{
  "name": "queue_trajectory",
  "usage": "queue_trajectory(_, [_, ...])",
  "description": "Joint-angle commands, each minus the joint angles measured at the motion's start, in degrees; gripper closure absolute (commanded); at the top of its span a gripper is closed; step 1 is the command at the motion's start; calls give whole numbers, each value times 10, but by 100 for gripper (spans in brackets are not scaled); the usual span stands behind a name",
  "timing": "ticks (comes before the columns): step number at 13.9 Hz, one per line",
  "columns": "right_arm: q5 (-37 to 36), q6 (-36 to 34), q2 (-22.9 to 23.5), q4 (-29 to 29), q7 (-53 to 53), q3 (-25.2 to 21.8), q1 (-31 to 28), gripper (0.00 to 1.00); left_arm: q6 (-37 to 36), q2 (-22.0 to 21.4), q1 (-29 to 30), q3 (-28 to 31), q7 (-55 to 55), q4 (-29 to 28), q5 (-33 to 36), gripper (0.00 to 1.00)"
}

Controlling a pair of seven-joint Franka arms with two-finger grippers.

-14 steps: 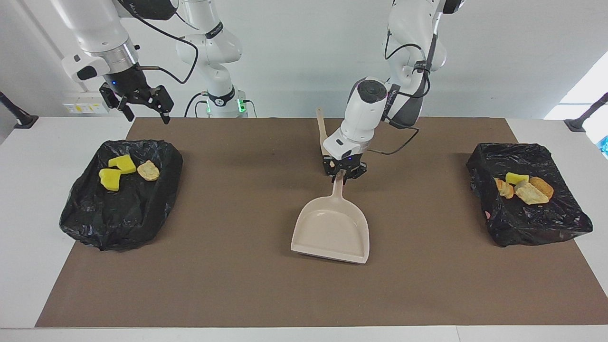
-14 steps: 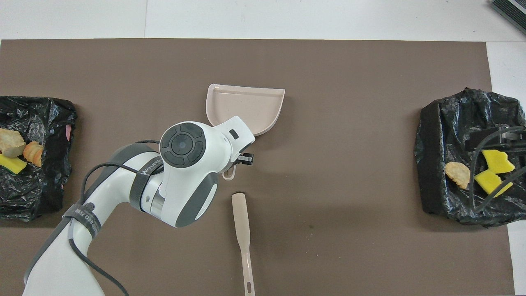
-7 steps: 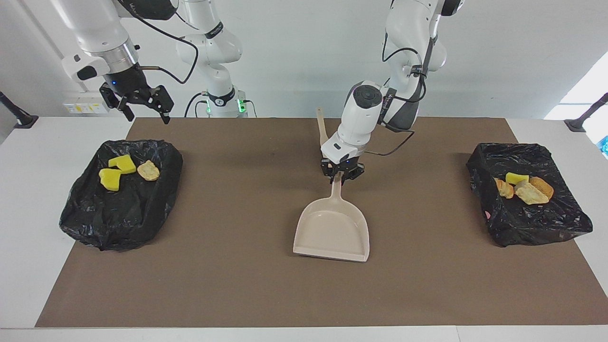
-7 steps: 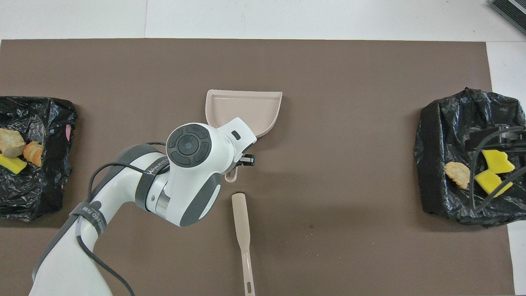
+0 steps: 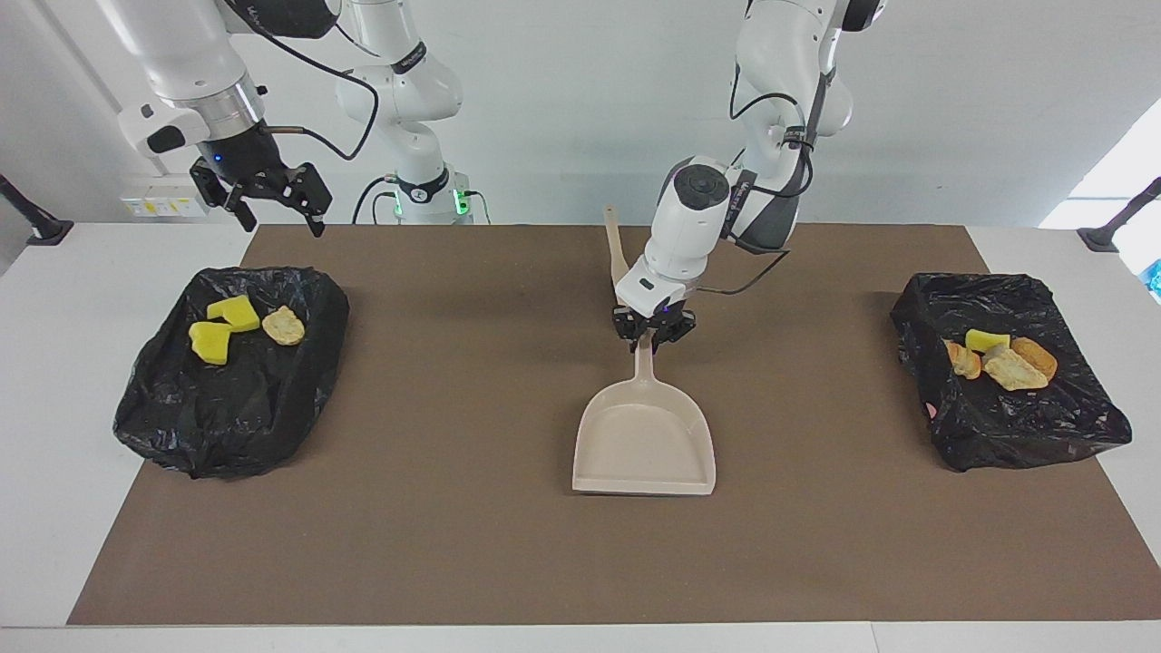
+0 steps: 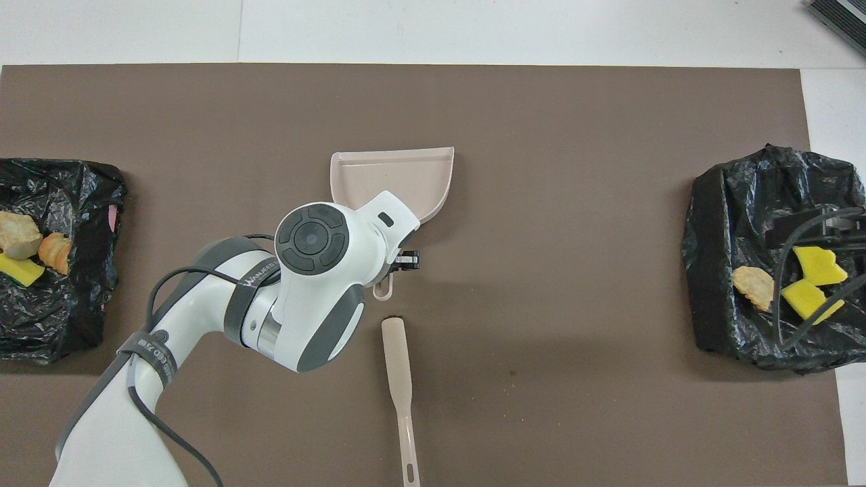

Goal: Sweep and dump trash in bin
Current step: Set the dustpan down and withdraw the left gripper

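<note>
Gripping the dustpan (image 5: 646,435) handle, the left gripper (image 5: 654,332) has straightened the empty pan; right gripper (image 5: 263,195) waits open.

In the overhead view the left arm's wrist housing covers most of the dustpan (image 6: 399,177) handle and all of the left gripper (image 5: 653,337) but a dark tip; its finger state cannot be read. The brush (image 6: 399,379) runs off that view's bottom edge, and in the facing view the arm hides its lower part. The right gripper (image 5: 272,201) shows overhead only as dark shapes and cable over the bin (image 6: 717,223), cut by the frame edge.
</note>
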Motion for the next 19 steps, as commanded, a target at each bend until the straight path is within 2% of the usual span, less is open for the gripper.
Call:
queue_trajectory(1, [9,-1,-13,-14,-6,4,-6,0,11,-4,-11,10,-12,-7,-6,77])
queue_trajectory(3, [9,-1,-13,-14,-6,4,-6,0,11,-4,-11,9,-19,-7,-7,75])
queue_trajectory(11, [9,-1,-13,-14,-6,4,-6,0,27,-5,-4,10,-42,-16,-12,53])
queue_trajectory(12, [9,-1,-13,-14,-6,4,-6,0,27,-5,-6,10,-41,-16,-12,45])
queue_trajectory(14, [9,-1,-13,-14,-6,4,-6,0,17,-4,-8,10,-38,-9,-12,8])
queue_trajectory(15, [9,-1,-13,-14,-6,4,-6,0,15,-6,-7,11,-36,-7,-11,0])
queue_trajectory(19, [9,-1,-13,-14,-6,4,-6,0,-57,-22,20,24,-31,36,-6,0])
